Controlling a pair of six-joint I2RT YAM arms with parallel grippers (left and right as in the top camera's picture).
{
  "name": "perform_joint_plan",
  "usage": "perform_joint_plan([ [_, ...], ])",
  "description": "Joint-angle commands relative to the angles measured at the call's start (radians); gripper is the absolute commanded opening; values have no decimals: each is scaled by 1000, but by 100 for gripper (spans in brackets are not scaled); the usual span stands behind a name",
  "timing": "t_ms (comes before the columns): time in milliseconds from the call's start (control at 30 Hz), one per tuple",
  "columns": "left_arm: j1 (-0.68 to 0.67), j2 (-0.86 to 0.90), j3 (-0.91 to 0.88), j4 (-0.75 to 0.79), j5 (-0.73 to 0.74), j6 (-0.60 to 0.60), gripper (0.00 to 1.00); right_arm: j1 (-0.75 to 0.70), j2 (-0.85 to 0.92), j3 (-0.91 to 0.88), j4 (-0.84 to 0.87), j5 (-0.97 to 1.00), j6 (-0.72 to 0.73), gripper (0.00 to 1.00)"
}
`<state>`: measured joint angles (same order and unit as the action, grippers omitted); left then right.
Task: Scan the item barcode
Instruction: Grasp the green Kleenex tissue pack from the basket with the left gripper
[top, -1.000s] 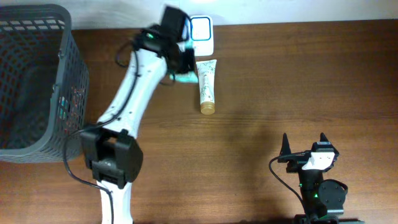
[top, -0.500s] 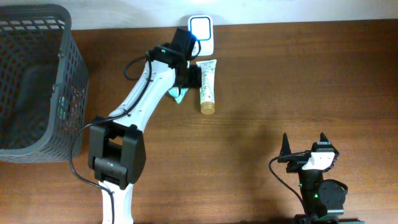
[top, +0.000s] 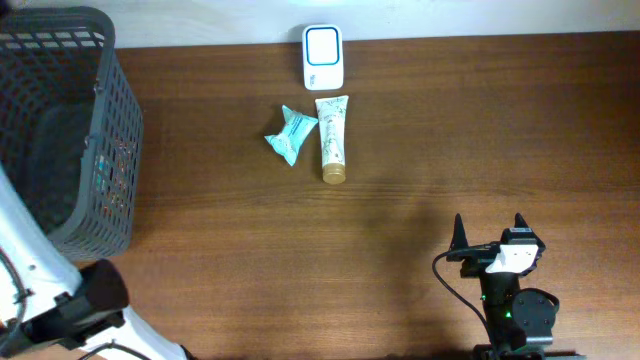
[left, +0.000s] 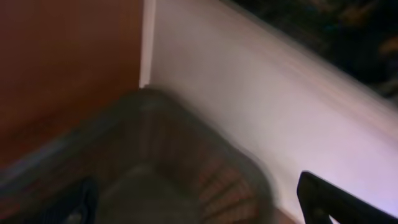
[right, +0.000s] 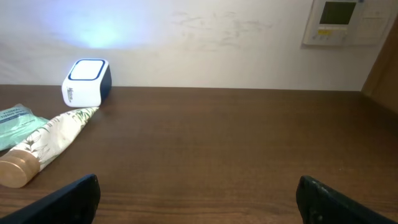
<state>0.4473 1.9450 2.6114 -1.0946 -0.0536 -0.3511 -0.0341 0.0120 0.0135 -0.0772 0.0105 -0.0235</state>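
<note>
A white barcode scanner (top: 322, 57) with a blue-rimmed white face stands at the table's far edge. In front of it lie a small teal packet (top: 291, 134) and a cream tube with a gold cap (top: 333, 150), side by side, with no gripper touching them. The right wrist view shows the scanner (right: 87, 81), tube (right: 46, 146) and packet (right: 15, 121) at far left. My left gripper (left: 199, 208) is open and empty over the basket, its view blurred. The left arm (top: 60, 305) shows only at the overhead view's lower left. My right gripper (top: 490, 238) rests open and empty near the front edge.
A dark grey mesh basket (top: 110, 150) stands at the table's left end and shows in the lower part of the blurred left wrist view as the basket (left: 155, 162). A white wall runs behind the table, with a wall panel (right: 339, 22) at the upper right.
My left gripper opened and let go of the teal packet, which now lies beside the tube. The left arm swung away from the scanner to the lower left, by the basket. The right arm stayed still.
</note>
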Motion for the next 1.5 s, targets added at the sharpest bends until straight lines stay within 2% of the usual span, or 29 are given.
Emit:
perform_joint_plan([
  [0,113,21,-33,-73,-26,120,90,-6,-6,-8,-4,2,2,99],
  [67,149,48,-69,-92,-26,260,90,-6,-6,-8,-4,2,2,99],
  [200,163,103,-232,-113,-8,414,90,-6,-6,-8,-3,2,2,99],
  [300,151,129,-427,-94,16,525,88,-6,-6,-8,-4,2,2,99],
  [400,150,152,-554,-50,47,567,90,-6,-6,-8,-4,2,2,99],
  [533,146,216,-580,-1,190,589,92,-6,-6,-8,-4,2,2,99],
  [600,137,248,-580,-2,188,618,84,-6,-6,-8,-4,2,2,99],
  [633,135,268,-581,5,188,619,84,-6,-6,-8,-4,2,2,99],
  [667,133,290,-582,12,188,619,77,-6,-6,-8,-4,2,2,99],
  [700,132,306,-582,11,188,619,76,-6,-6,-8,-4,2,2,99],
  [767,127,346,-582,-2,189,619,68,-6,-6,-8,-4,2,2,99],
  [800,124,354,-582,-6,189,619,60,-6,-6,-8,-4,2,2,99],
  [833,122,362,-582,-10,189,618,47,-6,-6,-8,-4,2,2,99],
  [867,118,365,-582,-17,188,619,42,-6,-6,-8,-4,2,2,99],
  [1000,118,383,-582,-48,160,618,43,-6,-6,-8,-4,2,2,99],
  [1067,117,409,-583,-66,164,618,38,-6,-6,-8,-4,2,2,99],
  [1133,117,424,-597,-74,166,618,39,-6,-6,-8,-4,2,2,99],
  [1167,117,425,-608,-73,165,618,33,-6,-6,-8,-4,2,2,99],
  [1200,117,425,-612,-73,158,618,14,-6,-6,-8,-4,2,2,99],
  [1233,119,424,-610,-72,154,618,0,-6,-6,-8,-3,2,2,99],
  [1267,122,417,-594,-77,153,613,0,-6,-6,-8,-3,2,2,99],
  [1333,128,401,-525,-93,150,563,0,-6,-6,-8,-4,2,2,99],
  [1467,141,299,-114,-111,174,235,0,-6,-6,-8,-4,2,2,99],
])
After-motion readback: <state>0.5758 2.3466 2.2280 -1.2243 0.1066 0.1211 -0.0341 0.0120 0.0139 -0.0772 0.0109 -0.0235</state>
